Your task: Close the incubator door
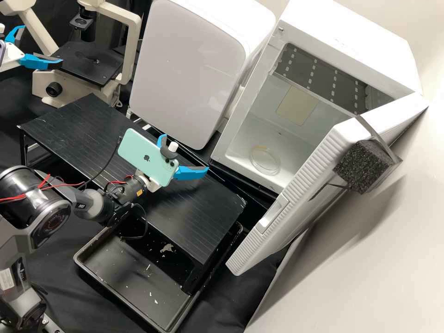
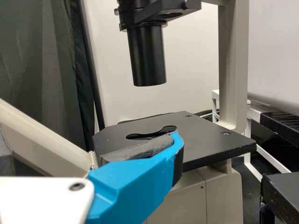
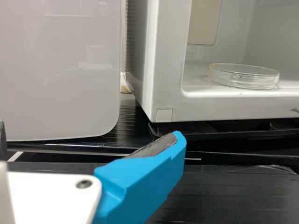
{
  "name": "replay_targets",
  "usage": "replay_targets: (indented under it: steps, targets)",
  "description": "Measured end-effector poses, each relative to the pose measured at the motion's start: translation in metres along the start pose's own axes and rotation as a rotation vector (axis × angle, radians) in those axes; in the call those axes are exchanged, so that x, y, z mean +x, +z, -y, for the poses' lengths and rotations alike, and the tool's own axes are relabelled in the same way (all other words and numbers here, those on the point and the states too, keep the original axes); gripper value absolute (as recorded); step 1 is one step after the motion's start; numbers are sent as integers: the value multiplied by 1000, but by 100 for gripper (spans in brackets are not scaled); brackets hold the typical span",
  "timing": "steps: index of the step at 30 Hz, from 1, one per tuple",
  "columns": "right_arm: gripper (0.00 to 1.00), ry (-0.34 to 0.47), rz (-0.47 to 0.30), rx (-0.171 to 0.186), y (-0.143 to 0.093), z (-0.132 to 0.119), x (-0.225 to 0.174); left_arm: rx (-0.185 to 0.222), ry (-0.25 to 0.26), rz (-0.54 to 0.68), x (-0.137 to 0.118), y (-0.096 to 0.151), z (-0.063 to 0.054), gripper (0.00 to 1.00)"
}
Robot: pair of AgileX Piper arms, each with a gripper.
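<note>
Ribbed plastic door point(image 1: 309, 178); rough foam block point(image 1: 363, 166); glossy dish point(image 3: 243, 78).

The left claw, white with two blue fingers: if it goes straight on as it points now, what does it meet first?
Most likely the flat black stage of the beige microscope, which lies ahead of the left claw. Height is hard to judge, so it might pass just above.

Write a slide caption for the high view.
Incubator door open, clear dish inside, right gripper over the black stand.
</note>
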Motion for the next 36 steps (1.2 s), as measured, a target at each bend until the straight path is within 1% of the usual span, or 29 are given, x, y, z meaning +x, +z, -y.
replay_targets:
  steps: [8, 11, 13, 15, 18, 19, 21, 23, 25, 26, 27, 29, 31, 33, 34, 35, 36]
  targets:
    - [100, 3, -2, 0, 0, 0, -1, 0, 0, 0, 0, 0, 0, 100]
    - [100, 18, -4, -7, 7, 0, -13, 0, 0, 0, 0, 0, 0, 100]
    - [100, 42, -12, 7, 14, -3, -30, 0, 0, 0, 0, 0, 0, 100]
    - [100, 74, -19, 30, 21, -7, -51, 0, 0, 0, 0, 0, 0, 100]
    - [100, 140, -3, 53, 32, -22, -89, 0, 0, 0, 0, 0, 0, 100]
    - [100, 168, 2, 55, 34, -27, -101, 0, 0, 0, 0, 0, 0, 100]
    - [100, 259, 3, 59, 36, -39, -128, 0, 0, 0, 0, 0, 0, 100]
    - [100, 372, 21, 66, 39, -51, -152, 0, 0, 0, 0, 0, 0, 100]
    - [100, 488, 7, 43, 36, -66, -172, 0, 0, 0, 0, 0, 0, 100]
    - [100, 545, 6, 38, 36, -72, -179, 0, 0, 0, 0, 0, 0, 100]
    - [100, 585, 5, 31, 37, -77, -185, 0, 0, 0, 0, 0, 0, 100]
    - [100, 635, 25, 24, 40, -83, -191, 0, 0, 0, 0, 0, 0, 100]
    - [100, 671, 63, 31, 46, -87, -195, 0, 0, 0, 0, 0, 0, 100]
    - [100, 669, 106, 54, 55, -88, -194, 0, 0, 0, 0, 0, 0, 100]
    - [100, 660, 130, 71, 60, -87, -193, 0, 0, 0, 0, 0, 0, 100]
    - [100, 642, 157, 95, 67, -85, -190, 0, 0, 0, 0, 0, 0, 100]
    - [100, 627, 182, 106, 72, -85, -187, 0, 0, 0, 0, 0, 0, 100]
